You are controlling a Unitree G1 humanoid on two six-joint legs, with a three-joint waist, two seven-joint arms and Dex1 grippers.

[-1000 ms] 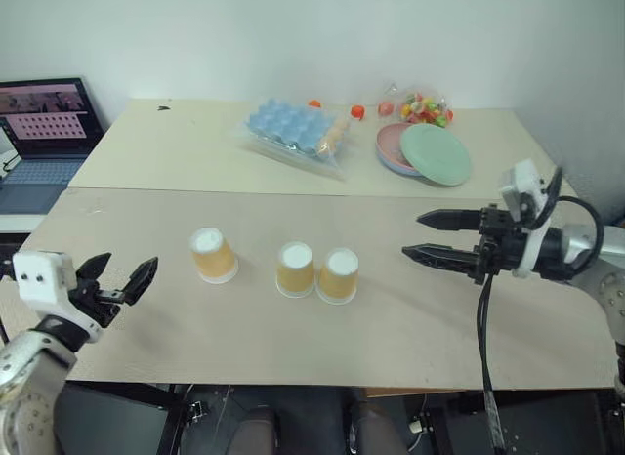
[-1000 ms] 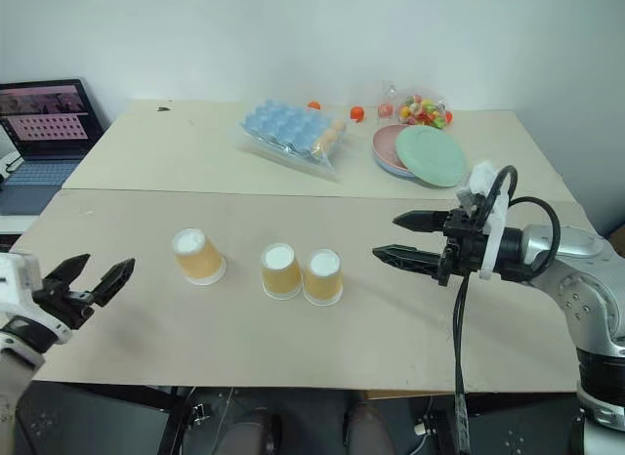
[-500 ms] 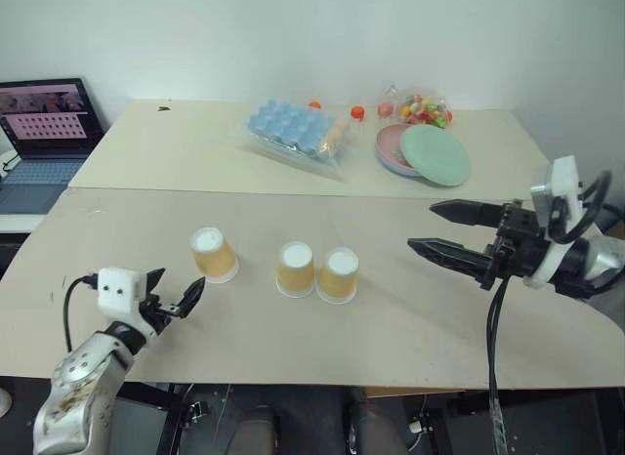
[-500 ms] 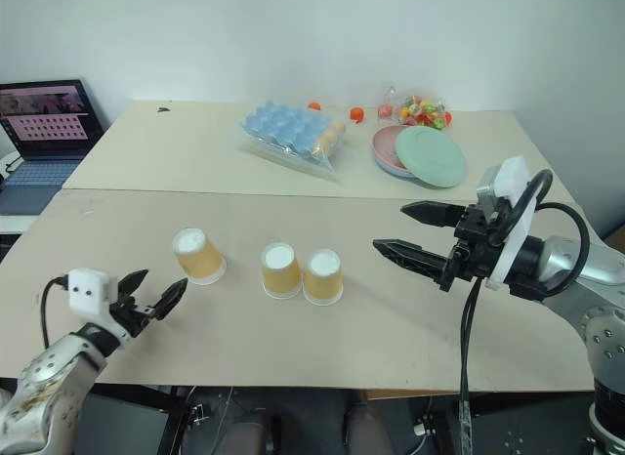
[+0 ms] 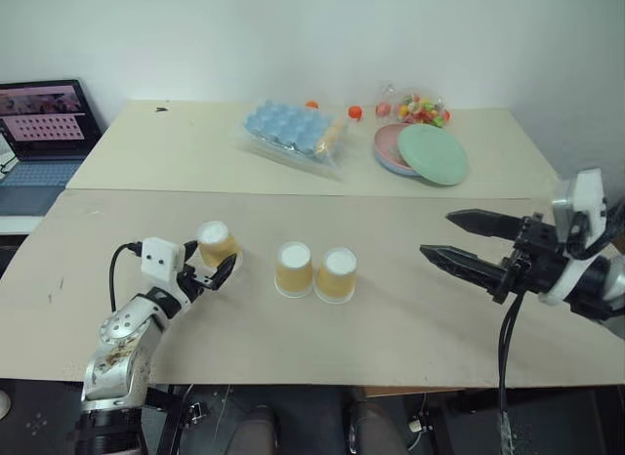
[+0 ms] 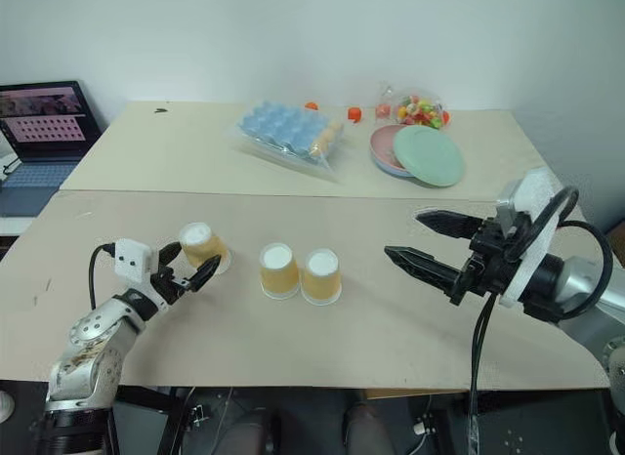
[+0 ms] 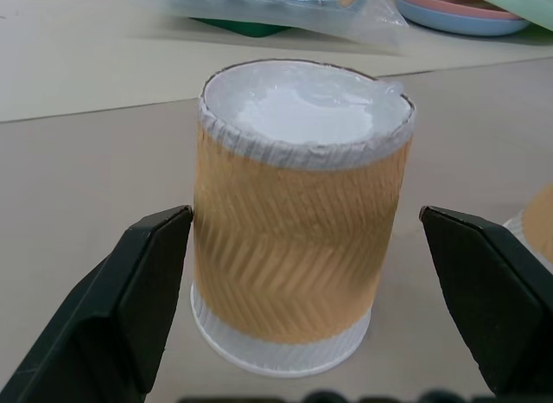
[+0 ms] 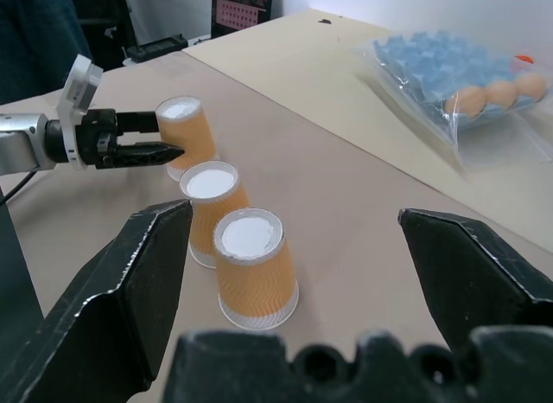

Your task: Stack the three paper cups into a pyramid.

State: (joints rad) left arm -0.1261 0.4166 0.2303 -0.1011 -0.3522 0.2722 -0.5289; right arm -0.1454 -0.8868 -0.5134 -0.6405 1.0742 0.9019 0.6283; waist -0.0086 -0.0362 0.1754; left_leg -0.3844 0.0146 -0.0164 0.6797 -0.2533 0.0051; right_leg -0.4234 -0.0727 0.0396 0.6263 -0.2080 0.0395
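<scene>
Three cups stand upside down on the worktop (image 5: 391, 309): left cup (image 5: 216, 244) apart, middle cup (image 5: 294, 268) and right cup (image 5: 337, 274) touching. The left gripper (image 5: 213, 269) straddles the left cup with fingers spread, one touching its wall, and the right gripper (image 5: 451, 236) hovers beside the pair, fingers spread and empty

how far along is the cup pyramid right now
Done: two cups stand upside down, side by side, looking like the base. In hand: the open left gripper brackets the third cup, not yet gripped or lifted. Left: grip it and set it on top. The right gripper hangs open, holding nothing.
</scene>
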